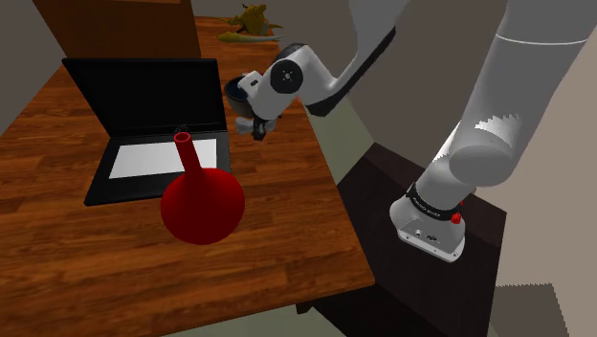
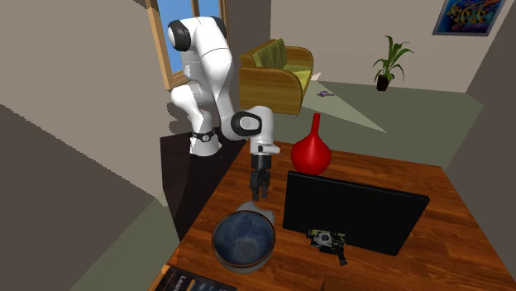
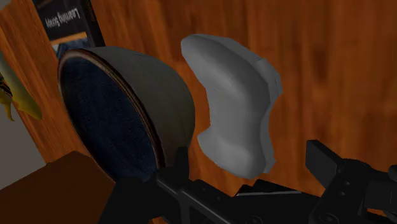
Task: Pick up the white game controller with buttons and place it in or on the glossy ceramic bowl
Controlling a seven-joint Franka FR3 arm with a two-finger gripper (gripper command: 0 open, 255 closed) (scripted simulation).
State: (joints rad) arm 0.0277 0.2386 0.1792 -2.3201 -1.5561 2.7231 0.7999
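The game controller (image 3: pixel 235 108) is a plain grey-white curved shape lying on the wooden table (image 1: pixel 277 239), right beside the bowl (image 3: pixel 121 121). The bowl is grey outside and dark blue inside. In the second exterior view the controller (image 2: pixel 260 214) lies just beyond the far rim of the bowl (image 2: pixel 244 240). My gripper (image 2: pixel 259 188) hangs just above the controller, pointing down, its fingers apart. In the wrist view the gripper (image 3: pixel 251 167) is open with the controller's near end between the fingertips (image 3: pixel 181 160), untouched. In the shoulder view the gripper (image 1: pixel 258 123) hides most of the bowl (image 1: pixel 235 91).
An open black laptop (image 1: pixel 158 124) and a red round vase (image 1: pixel 201 203) stand on the table toward the shoulder view's left. A small dark gadget (image 2: pixel 329 240) lies behind the laptop screen (image 2: pixel 355 211). A magazine (image 3: pixel 67 22) lies past the bowl. The table edge (image 1: pixel 335 187) runs close to the gripper.
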